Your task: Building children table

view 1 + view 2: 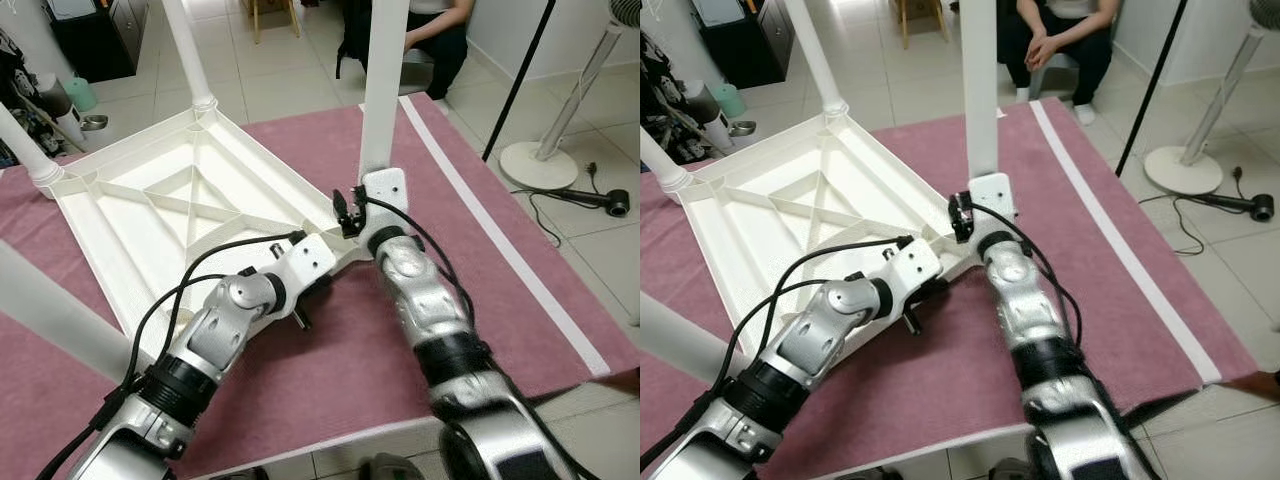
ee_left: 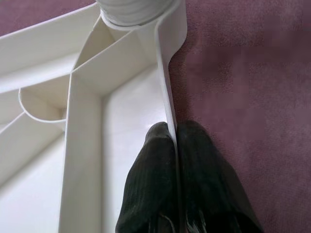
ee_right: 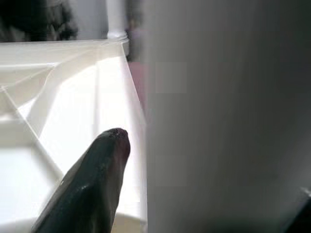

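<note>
Left pincer pinches tabletop rim; four legs.

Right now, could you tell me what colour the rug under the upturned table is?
Maroon rug, with a white stripe; left eye view.

A seated person is beyond the far edge of the maroon rug. A white fan base and black hair dryer lie on the tiled floor off its right edge
</note>
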Tool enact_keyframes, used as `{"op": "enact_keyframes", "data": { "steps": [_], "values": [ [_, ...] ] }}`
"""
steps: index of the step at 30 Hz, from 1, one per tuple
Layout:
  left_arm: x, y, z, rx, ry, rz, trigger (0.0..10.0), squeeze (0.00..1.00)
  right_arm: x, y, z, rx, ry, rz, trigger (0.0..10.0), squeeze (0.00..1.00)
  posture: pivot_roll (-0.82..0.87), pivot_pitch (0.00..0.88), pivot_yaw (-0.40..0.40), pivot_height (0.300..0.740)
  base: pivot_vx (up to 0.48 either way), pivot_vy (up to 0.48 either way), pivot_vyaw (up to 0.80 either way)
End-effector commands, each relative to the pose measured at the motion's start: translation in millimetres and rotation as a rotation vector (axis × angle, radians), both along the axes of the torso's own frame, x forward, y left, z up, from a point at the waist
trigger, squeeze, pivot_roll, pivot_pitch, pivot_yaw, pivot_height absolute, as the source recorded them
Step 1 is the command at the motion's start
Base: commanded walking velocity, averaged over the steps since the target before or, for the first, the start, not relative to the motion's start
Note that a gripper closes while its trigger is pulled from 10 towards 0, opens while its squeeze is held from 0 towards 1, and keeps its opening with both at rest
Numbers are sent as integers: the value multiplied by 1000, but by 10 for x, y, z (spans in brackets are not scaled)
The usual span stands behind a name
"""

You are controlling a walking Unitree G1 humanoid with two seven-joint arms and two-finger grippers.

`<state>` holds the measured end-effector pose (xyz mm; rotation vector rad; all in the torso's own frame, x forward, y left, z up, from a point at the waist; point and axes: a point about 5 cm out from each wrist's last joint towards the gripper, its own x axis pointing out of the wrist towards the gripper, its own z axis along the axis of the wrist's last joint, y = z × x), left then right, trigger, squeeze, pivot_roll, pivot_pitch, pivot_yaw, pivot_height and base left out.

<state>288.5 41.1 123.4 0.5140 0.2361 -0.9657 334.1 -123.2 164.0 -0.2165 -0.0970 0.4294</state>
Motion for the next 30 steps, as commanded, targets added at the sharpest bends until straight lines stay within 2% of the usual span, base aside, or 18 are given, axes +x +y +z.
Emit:
{"op": "enact_keyframes", "data": {
  "steps": [1,2,4,5,6,12,15,19,22,28,30],
  "values": [
    [-83,40,-25,40,20,-109,0,0,-150,100,84,-27,-9,241,10000,0,2,0,121,740,0,0,0],
    [-102,71,5,44,10,-138,0,0,-236,21,87,-65,14,329,10000,0,2,0,120,740,0,0,0],
    [-102,71,5,44,10,-138,0,0,-236,21,87,-65,14,329,10000,0,2,0,120,740,0,0,0],
    [-133,116,51,50,-5,-186,0,0,-350,-72,92,-116,47,440,10000,0,4,0,122,740,0,0,0],
    [-133,116,51,50,-5,-186,0,0,-350,-72,92,-116,47,440,10000,0,4,0,122,740,0,0,0],
    [-269,270,194,73,-28,-358,0,0,-474,-160,136,-183,101,578,10000,0,8,0,128,740,0,0,0],
    [-329,329,225,76,-27,-411,0,0,-495,-149,150,-193,114,621,10000,0,8,0,128,740,0,0,0],
    [-348,347,232,78,-26,-425,0,0,-509,-152,159,-197,121,641,10000,0,8,0,128,740,0,0,0],
    [-412,422,193,104,-21,-463,0,0,-503,-133,173,-217,150,710,10000,0,6,0,111,740,0,0,0],
    [-491,479,124,115,-6,-483,0,0,-397,-62,167,-271,203,820,10000,0,17,0,65,740,0,0,0],
    [-491,479,124,115,-6,-483,0,0,-397,-62,167,-271,203,820,10000,0,17,0,65,740,0,0,0]
  ]
}}
